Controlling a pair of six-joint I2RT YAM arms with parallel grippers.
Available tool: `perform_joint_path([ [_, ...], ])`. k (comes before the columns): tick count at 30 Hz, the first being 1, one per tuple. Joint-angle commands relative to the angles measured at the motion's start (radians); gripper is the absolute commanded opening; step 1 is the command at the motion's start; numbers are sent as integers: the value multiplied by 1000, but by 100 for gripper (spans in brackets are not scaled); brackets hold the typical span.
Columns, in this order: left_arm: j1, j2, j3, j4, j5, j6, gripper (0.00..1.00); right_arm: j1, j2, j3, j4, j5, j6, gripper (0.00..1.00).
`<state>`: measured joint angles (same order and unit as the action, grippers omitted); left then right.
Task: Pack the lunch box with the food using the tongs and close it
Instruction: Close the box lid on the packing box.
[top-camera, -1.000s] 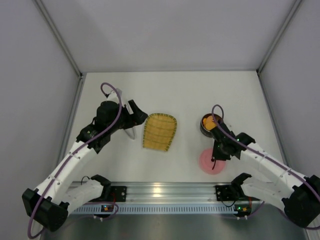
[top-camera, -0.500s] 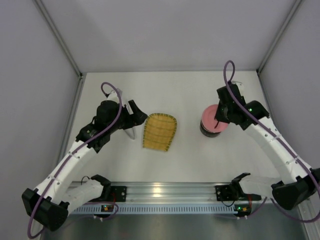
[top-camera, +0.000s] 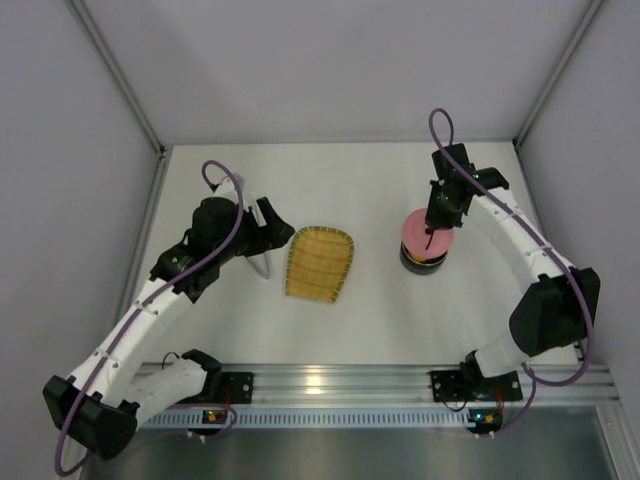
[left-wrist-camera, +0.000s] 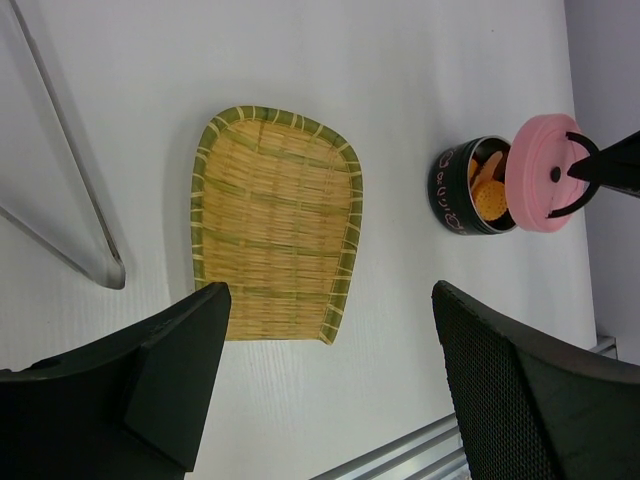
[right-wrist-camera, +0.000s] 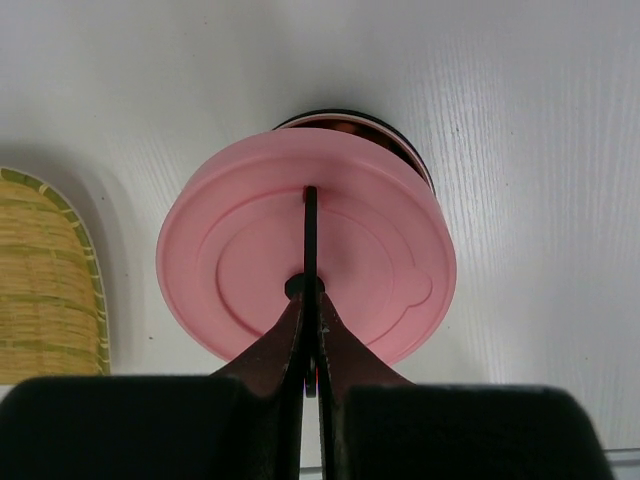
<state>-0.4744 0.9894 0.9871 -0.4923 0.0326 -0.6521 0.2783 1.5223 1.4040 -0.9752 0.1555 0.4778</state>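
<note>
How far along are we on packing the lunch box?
Done: the food sits in the lunch box, the yellow tray is bare, and the tongs lie on the table near the open left hand. In hand: the right hand is shut on the black handle of the pink lid, holding it over the box, off-centre with food showing. Left: seat the lid and let go.

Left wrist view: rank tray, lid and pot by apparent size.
1. tray
2. lid
3. pot, though the lid hides part of it, so these two are unsure.
</note>
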Motion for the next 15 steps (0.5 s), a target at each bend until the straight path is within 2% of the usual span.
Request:
perform_joint_path([
  [1,-3,2,36,18,0,8,87,-31,30,61,63,-62,-28,0],
  [5,-3,3,33,20,0,6,87,-44,67,56,87,-88,-34,0],
  [15,-3,5,25,18,-5,11,87,-64,98,13,107,-37,-47,0],
])
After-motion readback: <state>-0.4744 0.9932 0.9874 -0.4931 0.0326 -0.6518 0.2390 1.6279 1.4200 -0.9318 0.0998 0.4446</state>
